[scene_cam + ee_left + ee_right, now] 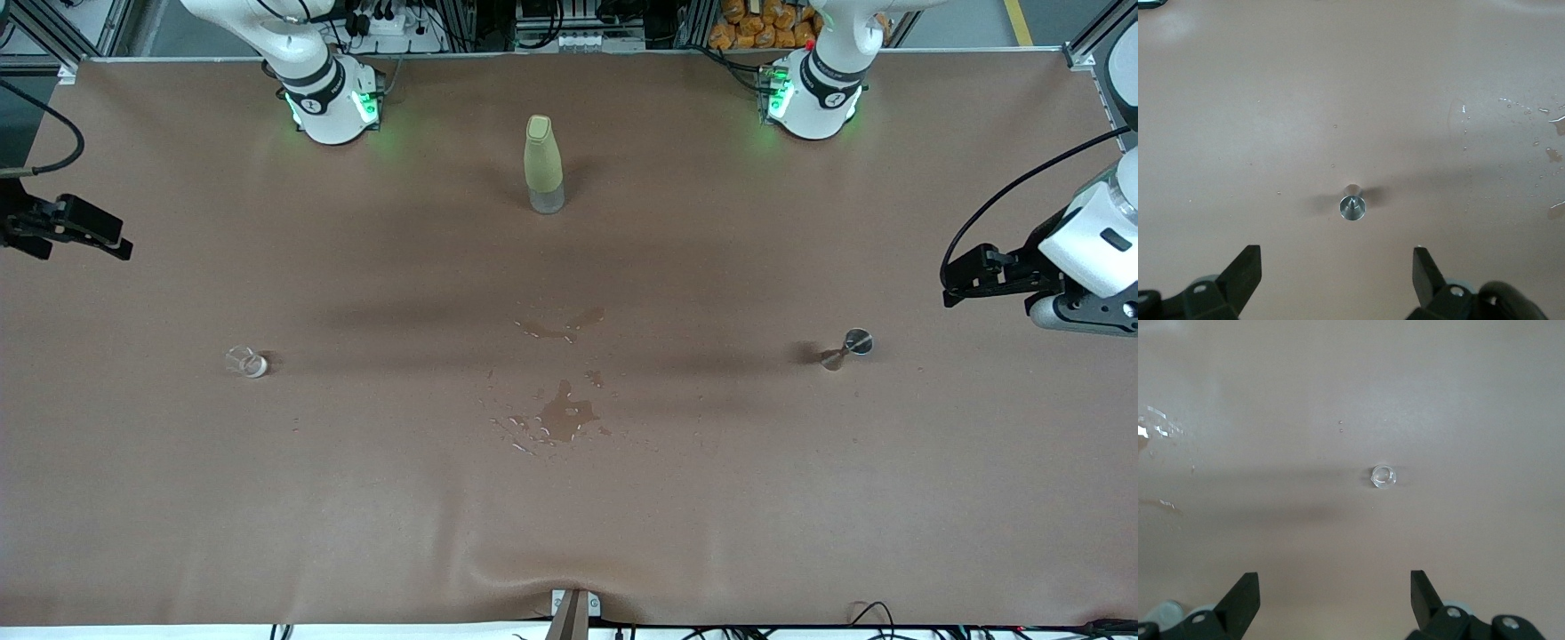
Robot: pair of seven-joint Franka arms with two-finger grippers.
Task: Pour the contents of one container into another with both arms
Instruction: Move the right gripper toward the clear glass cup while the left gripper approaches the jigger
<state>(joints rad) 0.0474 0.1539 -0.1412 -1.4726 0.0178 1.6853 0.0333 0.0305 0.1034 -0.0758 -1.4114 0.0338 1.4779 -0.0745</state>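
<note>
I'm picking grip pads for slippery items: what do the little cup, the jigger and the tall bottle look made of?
The tiny cup looks like clear glass: the brown table shows through it, with bright rim glints. The jigger looks like polished steel, mirror-shiny and grey. The bottle has a matte yellow-green body, perhaps plastic or coated, over a clear base.

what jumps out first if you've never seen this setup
The wet splash at mid-table, with the tall yellow-green bottle standing farther from the camera than it. A tiny glass cup sits toward the right arm's end, a steel jigger toward the left arm's; both claws hang open at the edges.
</note>
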